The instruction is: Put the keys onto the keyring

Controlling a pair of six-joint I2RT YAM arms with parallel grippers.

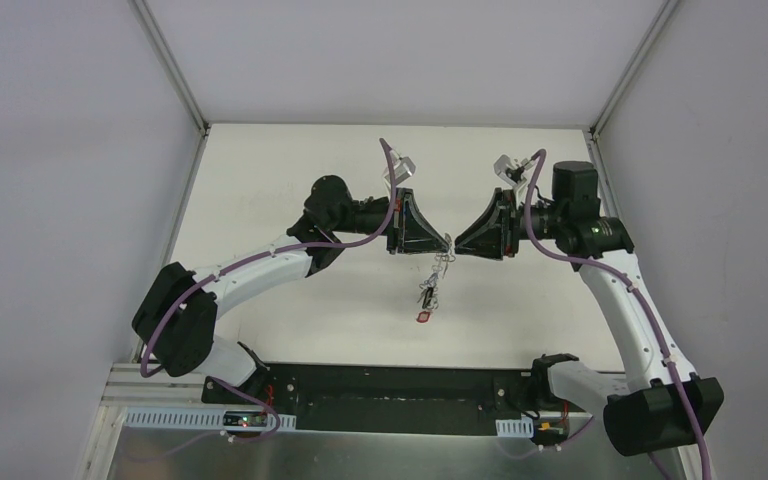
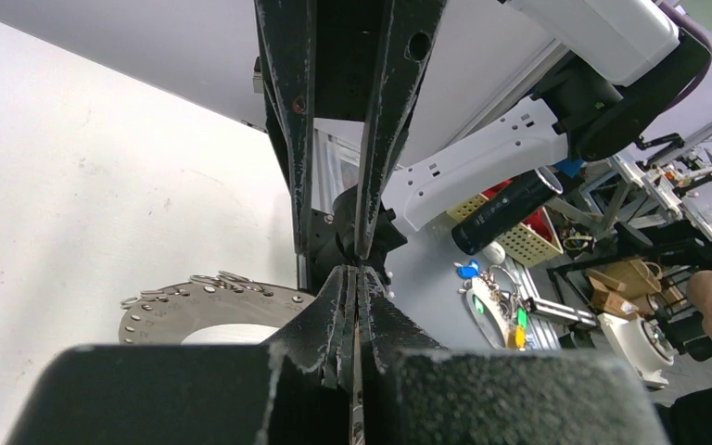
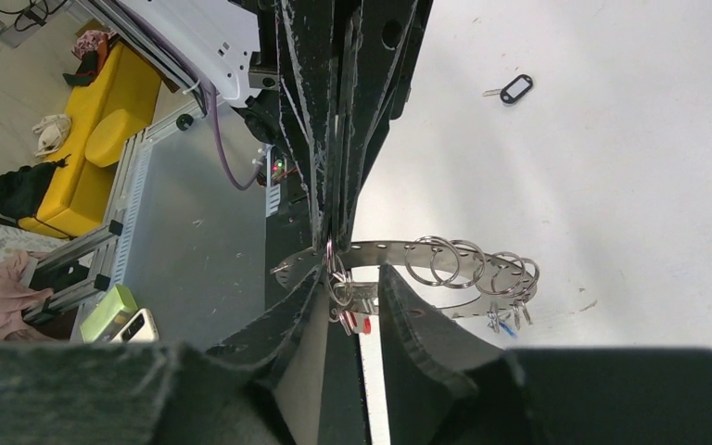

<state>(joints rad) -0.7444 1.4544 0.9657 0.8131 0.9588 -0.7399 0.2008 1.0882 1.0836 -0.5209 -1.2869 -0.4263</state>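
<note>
The keyring [image 3: 385, 248], a flat grey perforated metal hoop, hangs under the two gripper tips and shows edge-on in the top view [image 1: 436, 275]. It carries several split rings, small keys with a blue tag [image 3: 516, 317] and a red-tagged key [image 1: 423, 318]. My left gripper [image 1: 445, 243] is shut, with a thin metal edge of the hoop between its pads [image 2: 357, 278]. My right gripper [image 3: 352, 273] faces it tip to tip. Its jaws stand a little apart around small rings.
A loose key with a black tag [image 3: 514, 90] lies on the white table [image 3: 612, 167]. A separate bunch with blue, green and yellow tags [image 2: 496, 301] lies on a grey surface beyond the table. White walls enclose the table on three sides.
</note>
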